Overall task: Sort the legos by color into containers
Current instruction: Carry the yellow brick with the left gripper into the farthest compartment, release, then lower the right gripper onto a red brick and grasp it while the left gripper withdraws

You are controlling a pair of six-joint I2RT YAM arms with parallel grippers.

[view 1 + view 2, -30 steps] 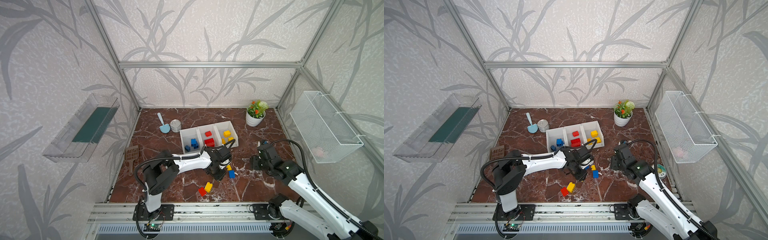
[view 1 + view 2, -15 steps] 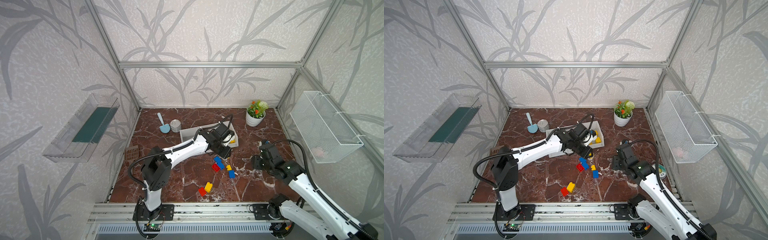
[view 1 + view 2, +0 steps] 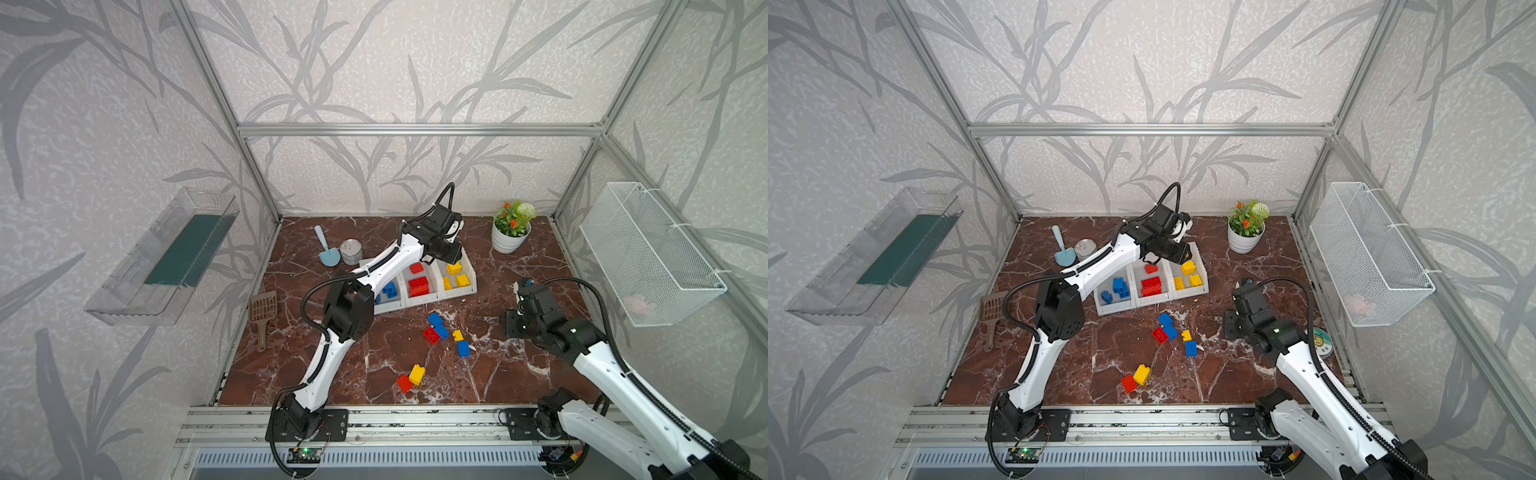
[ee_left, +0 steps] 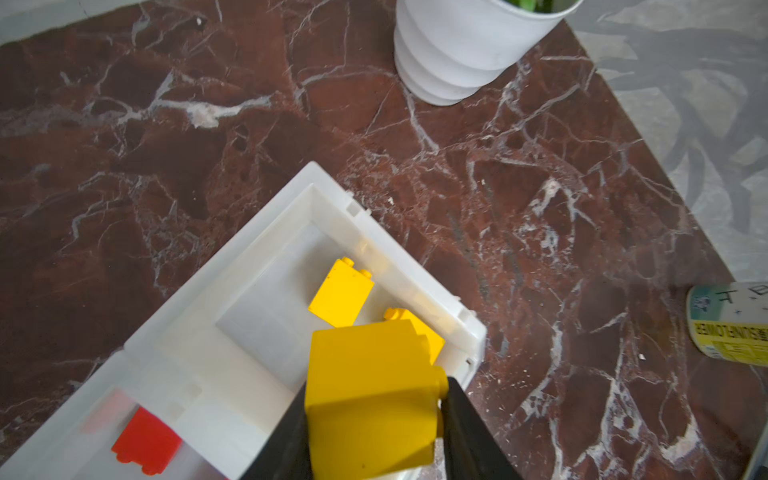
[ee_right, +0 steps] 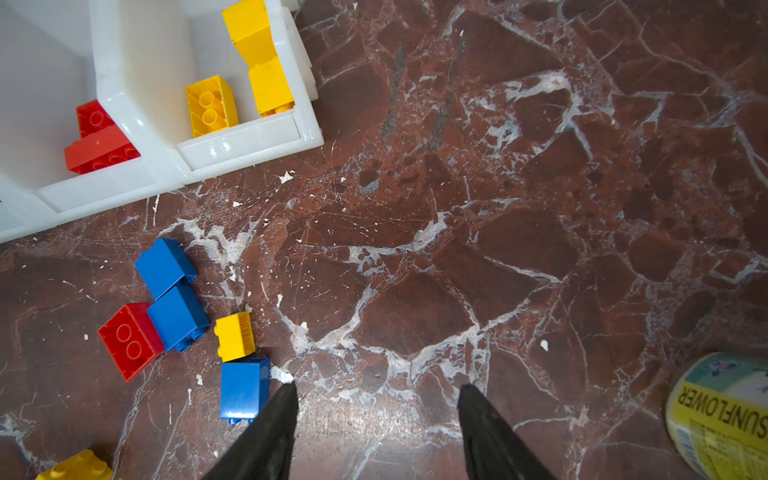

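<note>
Gripping a chunky yellow studded plastic brick (image 4: 365, 374) between its two black fingers, the left gripper (image 4: 374, 419) hangs above the end compartment of the three joined white open-top plastic bins (image 3: 419, 300). Its jaws are narrow and closed on the brick's sides.

The bin row stands on the red-brown marble worktop (image 3: 519, 374) near its middle, toward the rear edge. Contents, from the left-edge side to the right-edge side:
- blue bricks (image 3: 388, 289)
- red bricks (image 3: 417, 286)
- yellow bricks (image 3: 455, 275)

The held brick is over the yellow compartment, above the bricks lying in it.

The right gripper (image 5: 377, 388) hovers over bare marble toward the right edge. Its jaws are parted wide, with nothing between them.

Loose bricks on the worktop:
- In front of the bins: two blue loose bricks (image 3: 437, 325) touching each other, a red loose brick (image 3: 431, 335) against the nearer one, a small yellow loose brick (image 3: 457, 335) just beside, and a third blue brick (image 3: 463, 348) next to that.
- Near the front edge: a yellow front brick (image 3: 416, 374) and a red front brick (image 3: 404, 383), touching.

A white ribbed pot with a flowering plant (image 3: 509, 243) occupies the rear right corner. A yellow-labelled tin (image 5: 723, 415) lies near the right edge.
</note>
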